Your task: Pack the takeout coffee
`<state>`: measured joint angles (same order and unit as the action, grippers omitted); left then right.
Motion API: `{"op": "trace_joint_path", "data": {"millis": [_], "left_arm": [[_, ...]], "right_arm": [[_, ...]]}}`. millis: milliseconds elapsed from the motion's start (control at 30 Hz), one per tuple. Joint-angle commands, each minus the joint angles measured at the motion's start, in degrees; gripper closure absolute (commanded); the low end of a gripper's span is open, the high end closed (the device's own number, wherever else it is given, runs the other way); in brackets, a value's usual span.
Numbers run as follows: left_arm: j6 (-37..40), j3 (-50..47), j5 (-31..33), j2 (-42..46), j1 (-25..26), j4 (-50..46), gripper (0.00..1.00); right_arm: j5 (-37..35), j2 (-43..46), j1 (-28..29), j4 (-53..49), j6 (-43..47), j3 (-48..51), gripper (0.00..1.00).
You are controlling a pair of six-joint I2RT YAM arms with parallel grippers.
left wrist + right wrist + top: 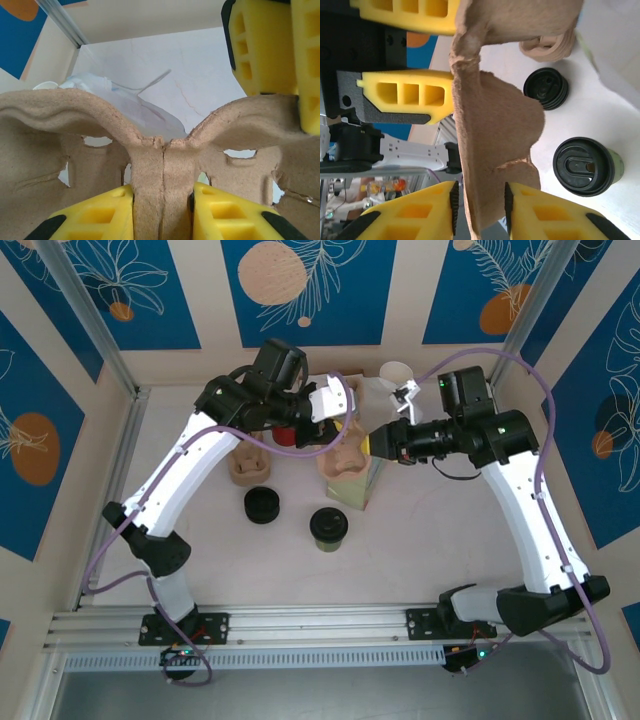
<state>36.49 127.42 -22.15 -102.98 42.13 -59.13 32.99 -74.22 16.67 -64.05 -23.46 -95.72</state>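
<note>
The takeout coffee (328, 525), a small cup with a round black lid, stands on the table in front of the arms, and sits at lower right in the right wrist view (585, 166). No gripper touches it. My left gripper holds a brown pulp cup carrier (345, 465) raised at the back centre. My left gripper (343, 422) is shut on the carrier's central rib (163, 165). My right gripper (374, 444) is open around the carrier's edge (490, 150). The right gripper's yellow fingers (265, 45) show past the carrier in the left wrist view.
A squat stack of black lids (262, 505) sits left of the coffee, with a stack of pulp carriers (250, 465) behind it. Crumpled clear plastic (370, 400) and nested cream cups (397, 373) lie at the back. Aluminium frame posts mark the table's corners.
</note>
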Motion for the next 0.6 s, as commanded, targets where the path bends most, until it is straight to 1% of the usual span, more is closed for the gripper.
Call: {"op": "trace_joint_path", "data": {"millis": [0, 100, 167, 233, 333, 433, 567], "left_arm": [[-1.7, 1.9, -0.3, -0.9, 0.4, 2.4, 0.73], [-2.2, 1.8, 0.3, -1.3, 0.3, 3.7, 0.72], [-2.6, 2.0, 0.4, -1.7, 0.0, 5.0, 0.72], [-3.6, 2.3, 0.3, -2.3, -0.4, 6.5, 0.72], [-5.5, 5.1, -0.6, -4.2, -1.0, 7.4, 0.72], [-6.2, 6.7, -0.2, -5.9, -1.6, 8.8, 0.72], [-6.9, 9.2, -0.6, -7.9, -2.4, 10.2, 0.72]], "right_arm": [[0.5, 3.5, -2.7, 0.0, -0.4, -0.2, 0.60], [-4.6, 5.5, -6.5, -0.2, -0.5, -0.4, 0.53], [-11.5, 6.0, -8.9, -0.6, -1.4, -0.4, 0.51], [-18.9, 5.5, -9.5, -0.8, -2.2, -0.4, 0.50], [-26.0, 3.8, -9.6, 1.5, -3.1, 0.4, 0.48], [-30.3, 1.0, -9.5, 4.2, -4.3, 0.9, 0.46], [-31.1, -3.9, -9.5, 7.5, -6.5, 0.8, 0.40]]}}
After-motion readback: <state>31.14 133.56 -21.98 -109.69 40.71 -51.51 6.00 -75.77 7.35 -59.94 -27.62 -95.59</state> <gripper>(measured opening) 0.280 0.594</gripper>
